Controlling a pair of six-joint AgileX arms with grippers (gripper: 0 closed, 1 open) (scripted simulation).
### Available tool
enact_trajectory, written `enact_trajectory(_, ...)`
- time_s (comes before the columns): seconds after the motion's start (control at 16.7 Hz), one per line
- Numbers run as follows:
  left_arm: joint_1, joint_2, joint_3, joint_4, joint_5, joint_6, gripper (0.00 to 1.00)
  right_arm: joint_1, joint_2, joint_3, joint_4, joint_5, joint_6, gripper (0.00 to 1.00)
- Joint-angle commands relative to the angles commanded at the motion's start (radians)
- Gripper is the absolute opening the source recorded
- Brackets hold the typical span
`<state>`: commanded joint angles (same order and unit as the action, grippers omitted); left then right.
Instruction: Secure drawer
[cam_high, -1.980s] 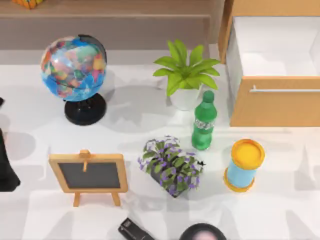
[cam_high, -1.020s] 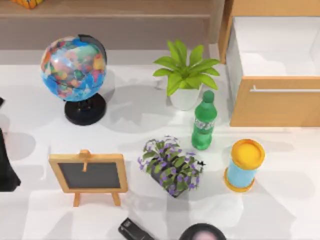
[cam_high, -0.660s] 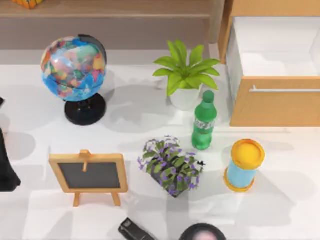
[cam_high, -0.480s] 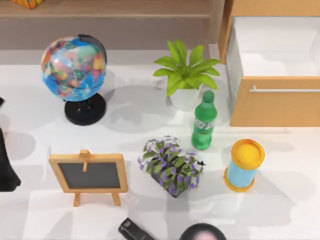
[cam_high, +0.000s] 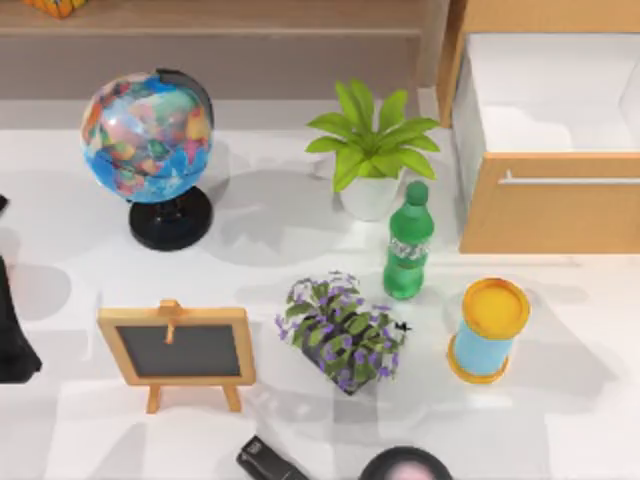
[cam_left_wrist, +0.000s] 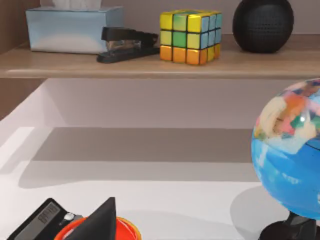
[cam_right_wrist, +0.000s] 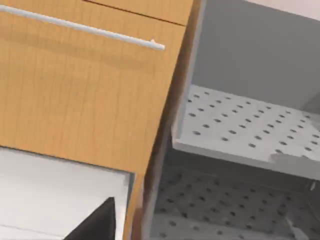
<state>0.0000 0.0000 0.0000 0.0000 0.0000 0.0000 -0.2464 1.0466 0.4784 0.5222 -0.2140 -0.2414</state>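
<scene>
On the white worktop, the drawer stands pulled open at the far right, with a tan wood-grain front, a thin silver bar handle and smooth white walls. The right wrist view adds grey perforated shelving beside it. I cannot tell either gripper's finger state.

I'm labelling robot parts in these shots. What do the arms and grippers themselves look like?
Little of them is in frame. The left arm is a plain matte black bulk at the top view's left edge. Each wrist view catches one black, pointed, wedge-shaped finger. No cables or markings are visible.
</scene>
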Motion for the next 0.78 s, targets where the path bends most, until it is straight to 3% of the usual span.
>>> enact_trajectory(0.42,0.0,0.0,0.0,0.0,0.0,0.0,1.0,0.22,0.341,-0.218,0.47,0.235,-0.524,1.0)
enact_trajectory(0.78,0.0,0.0,0.0,0.0,0.0,0.0,1.0,0.436,0.688,-0.278,0.914,0.448,-0.988,1.0)
